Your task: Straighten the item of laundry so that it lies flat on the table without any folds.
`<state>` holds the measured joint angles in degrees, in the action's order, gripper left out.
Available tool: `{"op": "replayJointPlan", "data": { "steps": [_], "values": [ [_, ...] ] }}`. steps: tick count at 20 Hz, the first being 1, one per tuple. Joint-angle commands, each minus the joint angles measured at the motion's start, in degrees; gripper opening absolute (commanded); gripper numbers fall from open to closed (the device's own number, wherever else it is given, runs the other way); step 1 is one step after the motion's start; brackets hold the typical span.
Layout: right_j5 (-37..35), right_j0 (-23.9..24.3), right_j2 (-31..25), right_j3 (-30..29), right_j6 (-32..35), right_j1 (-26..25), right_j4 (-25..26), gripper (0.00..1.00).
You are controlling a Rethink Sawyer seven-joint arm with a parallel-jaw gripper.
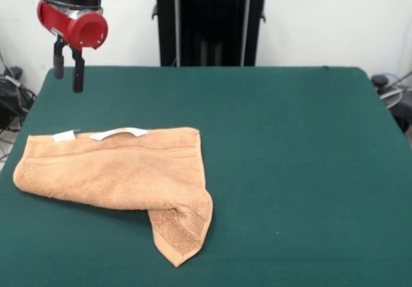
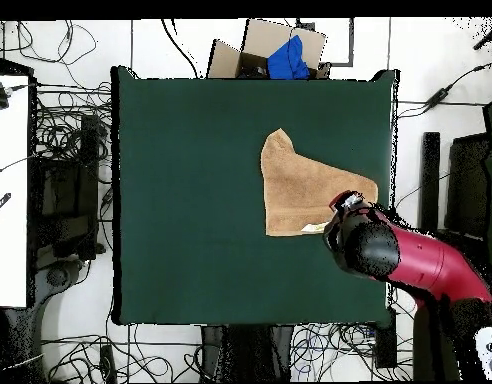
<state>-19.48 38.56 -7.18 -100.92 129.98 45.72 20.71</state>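
Towel of orange-tan terry cloth lies on the dark green worktop, in the front view on the left half and nearer the camera than the middle. It is not flat: the main part forms a broad band running from the left edge toward the centre, and at its right end a corner is doubled over and points down toward the near edge, showing a woven border band. Along the far edge of the cloth sit two small white tags, one long and one short, side by side; no writing can be read on them. In the overhead view the towel lies toward the right of the worktop, its pointed corner aimed at the top of the picture.

The hand hangs from the red and black arm above the far left corner of the worktop in the front view, clear of the cloth and holding nothing. Its two dark fingers point downward with a narrow gap between them, slightly parted. From overhead the arm covers the hand and reaches in over the worktop's right edge, just beside the tagged edge of the towel.

Beyond the worktop in the overhead view stands an open cardboard box holding something blue, and cables are strewn over the floor around it.
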Motion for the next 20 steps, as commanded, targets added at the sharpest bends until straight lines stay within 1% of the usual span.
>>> {"op": "replayJointPlan", "data": {
  "steps": [1, 4, 7, 8, 9, 11, 14, 15, 17, 20],
  "values": [
    [-6.6, -2.5, -3.7, 3.1, -7.7, -3.2, 4.8, 1.00],
    [-10.5, -5.4, -2.6, 4.6, -6.1, -3.5, 3.7, 1.00],
    [-14.7, -10.4, -0.2, 5.1, -1.2, -3.0, 2.0, 1.00],
    [-14.6, -11.3, 0.2, 4.9, 0.1, -3.1, 1.6, 1.00],
    [-14.2, -13.4, 1.5, 4.8, 3.1, -3.2, 1.2, 1.00],
    [-14.6, -16.4, 3.3, 5.0, 7.0, -3.6, 0.1, 1.00],
    [-14.1, -18.4, 3.7, 4.8, 9.6, -5.0, -1.9, 1.00],
    [-13.8, -19.8, 4.5, 4.8, 11.4, -5.3, -2.5, 1.00],
    [-13.9, -21.4, 5.2, 5.0, 13.1, -5.7, -4.1, 1.00],
    [-14.1, -21.9, 4.9, 5.5, 12.1, -6.4, -6.2, 1.00]
  ]
}}
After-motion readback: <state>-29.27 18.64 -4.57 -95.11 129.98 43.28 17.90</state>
